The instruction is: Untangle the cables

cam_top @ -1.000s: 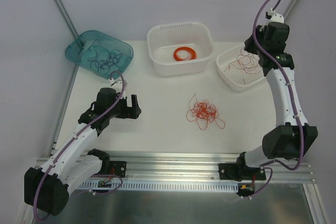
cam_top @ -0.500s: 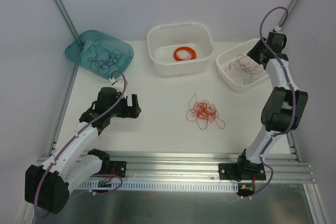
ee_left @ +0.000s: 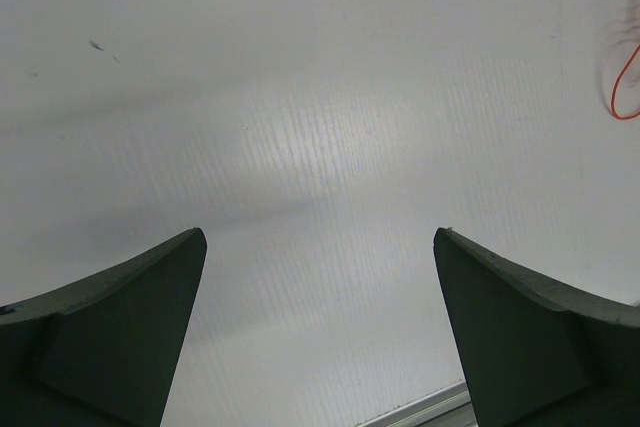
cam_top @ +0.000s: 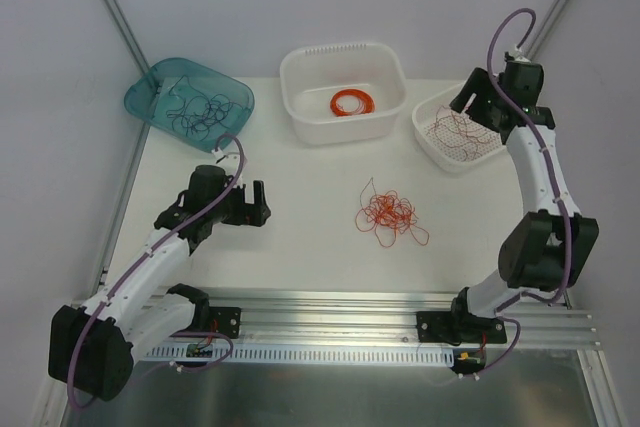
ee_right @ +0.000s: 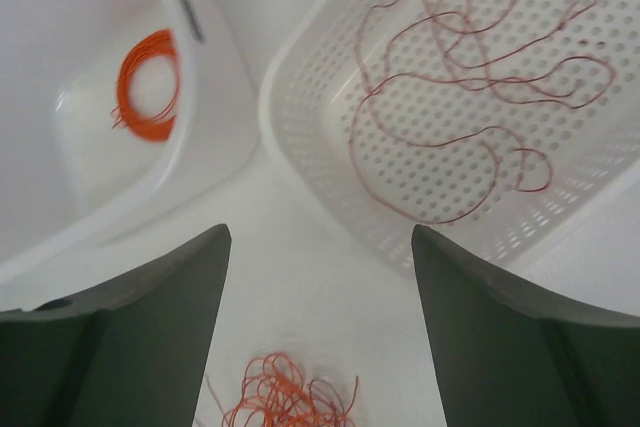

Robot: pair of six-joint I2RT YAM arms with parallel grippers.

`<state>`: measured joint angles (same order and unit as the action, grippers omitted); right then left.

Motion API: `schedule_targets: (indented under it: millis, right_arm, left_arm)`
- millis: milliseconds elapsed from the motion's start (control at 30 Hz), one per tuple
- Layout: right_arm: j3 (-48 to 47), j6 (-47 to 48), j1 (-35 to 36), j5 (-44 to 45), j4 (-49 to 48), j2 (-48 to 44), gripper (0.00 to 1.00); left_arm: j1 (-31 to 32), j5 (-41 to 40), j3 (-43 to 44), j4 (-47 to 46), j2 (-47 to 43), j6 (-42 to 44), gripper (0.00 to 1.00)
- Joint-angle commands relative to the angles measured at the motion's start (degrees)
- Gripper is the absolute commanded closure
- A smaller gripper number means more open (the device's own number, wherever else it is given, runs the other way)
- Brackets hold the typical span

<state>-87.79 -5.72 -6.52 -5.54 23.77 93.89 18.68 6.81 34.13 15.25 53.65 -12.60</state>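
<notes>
Now | left gripper (ee_left: pixel 320 237) spread, empty | right gripper (ee_right: pixel 320 232) spread, empty, by basket (ee_right: pixel 300 127) | orange-red cables (cam_top: pixel 388 217) tangled on table (cam_top: pixel 300 247)

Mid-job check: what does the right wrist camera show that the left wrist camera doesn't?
Only right wrist: the white tub holding the orange ring coil, and the perforated basket of dark red wires. Only left wrist: the table's metal edge. Both: open jaws over the white table, plus orange-red wire, the tangle in the right view, one strand in the left.

Thin orange-red cables (cam_top: pixel 388 215), tangled in a loose flat heap
</notes>
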Motion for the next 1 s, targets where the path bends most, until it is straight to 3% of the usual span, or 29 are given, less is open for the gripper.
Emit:
schedule_targets:
  millis: [0, 200, 400, 767, 867, 967]
  right_arm:
    - [6.3, 4.6, 5.5, -4.6, 3.3, -8.7, 0.23]
    - [17.2, 9.6, 16.4, -8.9, 6.1, -16.3, 0.27]
    - [24.9, 10.3, 29.0, -9.8, 3.5, -17.2, 0.29]
    - [27.0, 8.6, 35.2, -7.1, -7.9, -5.6, 0.39]
    - [26.0, 8.2, 36.3, -6.2, -9.1, -2.8, 0.48]
    - [24.2, 8.4, 38.2, -5.3, -8.6, -3.2, 0.72]
  left_arm:
    - [-0.1, 2.9, 1.9, -1.9, 0.5, 0.1, 0.01]
    - [0.0, 4.8, 1.7, -2.1, 1.1, -0.5, 0.01]
    - [0.0, 6.2, 1.8, -2.3, 1.9, -1.0, 0.01]
    - [0.0, 7.1, 1.6, -2.4, 1.1, -1.2, 0.01]
    - [0.0, 6.6, 1.4, -2.3, 0.4, -1.1, 0.01]
    - [0.0, 6.7, 1.3, -2.4, 0.1, -1.0, 0.01]
